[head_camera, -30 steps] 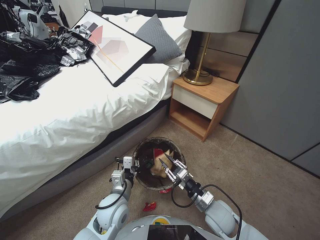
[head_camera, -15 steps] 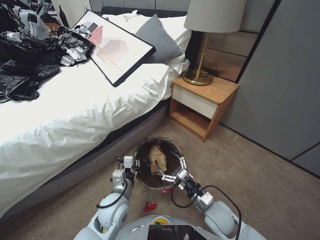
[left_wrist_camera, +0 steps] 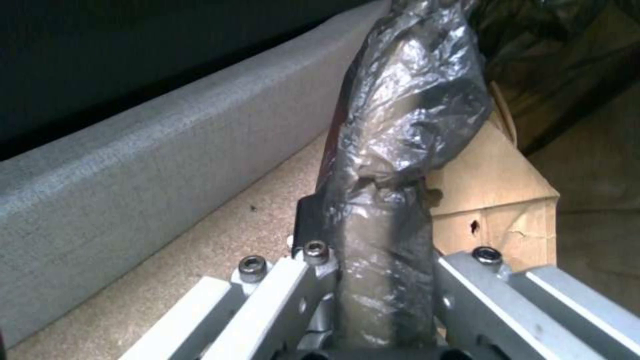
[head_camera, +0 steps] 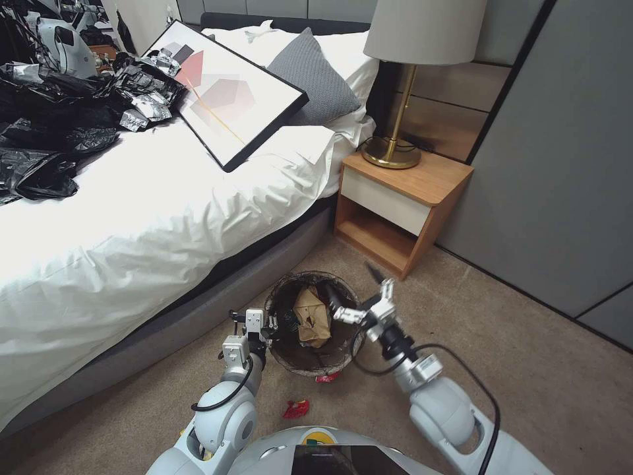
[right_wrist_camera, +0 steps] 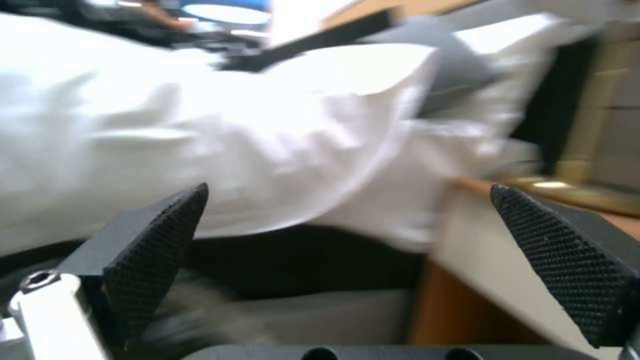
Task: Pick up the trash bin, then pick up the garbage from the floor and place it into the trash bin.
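The trash bin (head_camera: 290,359), round with a dark liner over its rim, sits by the bed's corner. My left gripper (head_camera: 267,324) is shut on its near-left rim. In the left wrist view the left gripper (left_wrist_camera: 383,260) clamps the crinkled liner (left_wrist_camera: 407,100). A brown paper bag (head_camera: 311,318) lies inside the bin, and this bag (left_wrist_camera: 493,195) also appears just behind the clamped rim. My right gripper (head_camera: 353,285) hangs open and empty above the bin's right rim, its pads (right_wrist_camera: 153,240) spread wide. Garbage on the carpet: a red wrapper (head_camera: 295,408) and a red scrap (head_camera: 328,377) at the bin's base.
The bed (head_camera: 132,218) with its grey base (left_wrist_camera: 133,165) runs along the left. It carries black plastic sheets (head_camera: 59,125) and a framed picture (head_camera: 224,92). A wooden nightstand (head_camera: 402,198) with a lamp (head_camera: 395,132) stands behind the bin. Open carpet (head_camera: 527,369) lies to the right.
My right gripper opened inside the bin and left the brown paper bag there. It then rose up and to the right, clear of the rim. The left gripper kept its hold.
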